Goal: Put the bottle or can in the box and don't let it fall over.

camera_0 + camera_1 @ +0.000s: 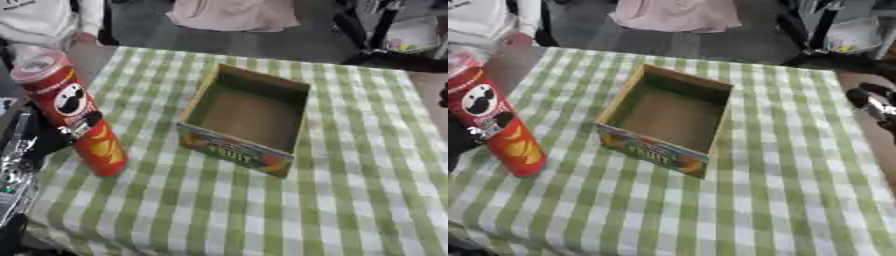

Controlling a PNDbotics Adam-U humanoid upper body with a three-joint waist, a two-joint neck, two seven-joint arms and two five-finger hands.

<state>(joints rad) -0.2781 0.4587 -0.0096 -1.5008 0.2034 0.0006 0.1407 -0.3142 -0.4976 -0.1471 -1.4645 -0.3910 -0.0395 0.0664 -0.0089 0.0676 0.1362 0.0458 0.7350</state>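
A tall red crisps can point(74, 107) with a clear lid stands tilted at the table's left edge, its top leaning left and away. My left hand point(458, 137) reaches in from the left, with dark fingers point(77, 131) curled round the can's middle. To the right of the can, an open cardboard box point(234, 150) with a colourful printed front sits mid-table with nothing inside. My right hand point(875, 104) shows only as a black and silver shape at the right edge, well away from the box.
A green and white checked cloth point(350, 190) covers the table. The table's left edge runs just beside the can, and my left arm's silver parts point(13, 170) sit below it. Black frame legs point(385, 47) stand beyond the far right corner.
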